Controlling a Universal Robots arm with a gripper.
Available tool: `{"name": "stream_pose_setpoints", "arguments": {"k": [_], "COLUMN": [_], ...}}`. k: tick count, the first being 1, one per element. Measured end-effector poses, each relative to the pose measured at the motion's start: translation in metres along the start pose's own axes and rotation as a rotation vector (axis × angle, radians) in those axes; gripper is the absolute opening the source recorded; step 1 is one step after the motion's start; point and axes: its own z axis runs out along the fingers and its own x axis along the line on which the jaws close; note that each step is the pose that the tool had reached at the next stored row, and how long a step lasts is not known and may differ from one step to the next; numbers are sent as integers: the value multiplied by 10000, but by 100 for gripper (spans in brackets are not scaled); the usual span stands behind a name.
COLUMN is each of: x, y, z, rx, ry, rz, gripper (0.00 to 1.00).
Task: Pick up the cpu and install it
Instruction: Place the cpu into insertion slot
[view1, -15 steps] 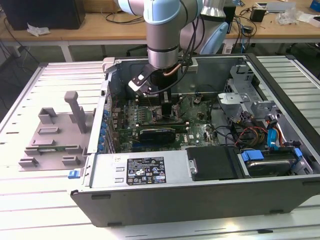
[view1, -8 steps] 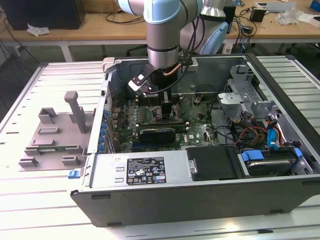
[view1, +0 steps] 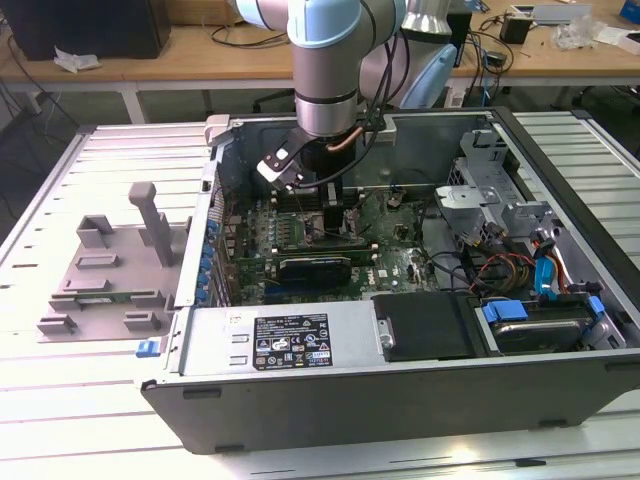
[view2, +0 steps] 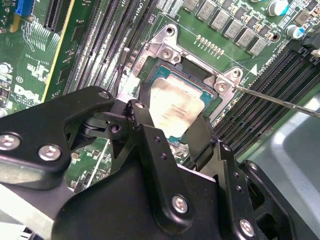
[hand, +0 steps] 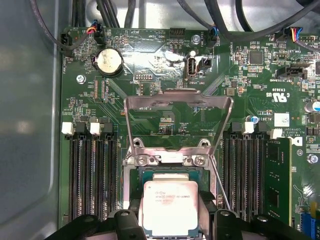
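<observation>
The gripper (view2: 172, 122) pinches the cpu (hand: 171, 206) by its edges at the open socket (view2: 194, 73). A slight tilt or offset there could probably bend pins.

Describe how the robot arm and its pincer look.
The arm is built of silver-grey cylinders with pale blue caps; black cables and a copper-coloured tube run down its wrist. The pincer is matte black, made of angular flat links fastened with silver screws.

The hand (view2: 168, 120) hides 2 edges of the cpu (view2: 175, 102), whose seating in the socket (view2: 194, 69) cannot be told.
</observation>
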Motion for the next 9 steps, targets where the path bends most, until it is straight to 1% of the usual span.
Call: {"name": "stream_pose_setpoints", "arguments": {"k": [5,6,9], "x": [1,0,0], "y": [2,1,1], "z": [1,0,-6], "rx": [-2,-1,2], "ry": [3,1,-3], "rz": [0,0,0], "gripper": [54,60,60]}}
